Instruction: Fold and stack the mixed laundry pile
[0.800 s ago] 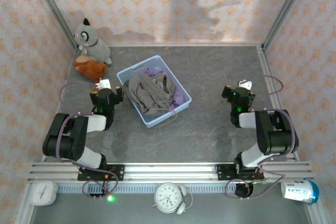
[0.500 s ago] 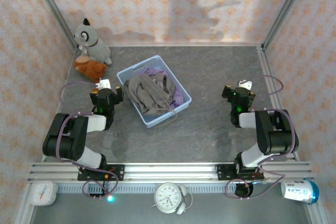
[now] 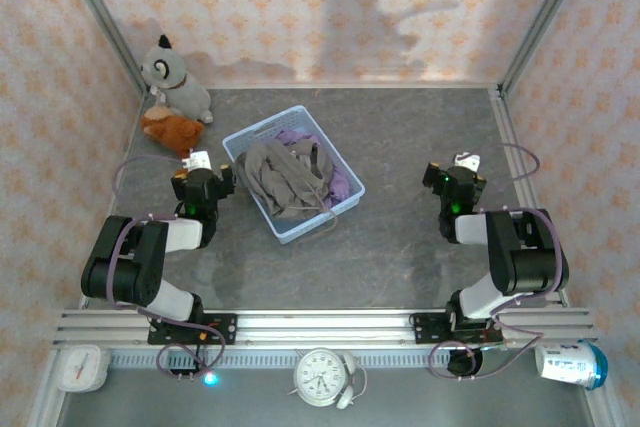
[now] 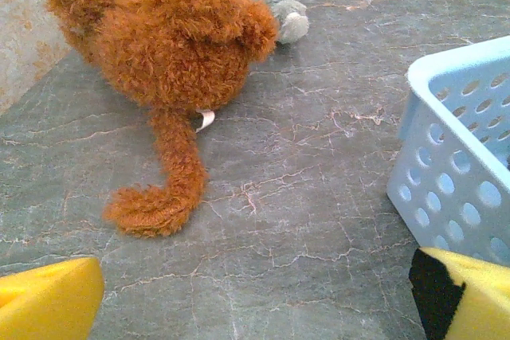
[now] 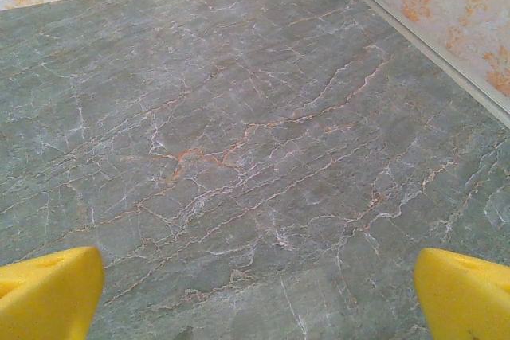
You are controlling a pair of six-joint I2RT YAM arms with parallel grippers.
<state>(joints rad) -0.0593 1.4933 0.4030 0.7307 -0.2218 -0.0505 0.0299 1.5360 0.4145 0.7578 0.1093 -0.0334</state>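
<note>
**Laundry not yet touched, both claws open and empty**

No garment is folded or stacked. The taupe garment (image 3: 285, 182) lies heaped over the lavender garment (image 3: 340, 185) inside the light blue basket (image 3: 300, 230). The basket sits just right of the left claw (image 3: 204, 177) and well left of the right claw (image 3: 458, 175).

The left claw has its yellow pads (image 4: 48, 302) spread wide and holds nothing. An orange plush toy (image 4: 167, 33) lies ahead of it. The right claw is also spread and empty, with bare bench (image 5: 239, 133) ahead.

Lifting out, folding and stacking all remain. Against the earlier frame nothing appears to have moved, though a slight shift would be hard to spot from above.
</note>
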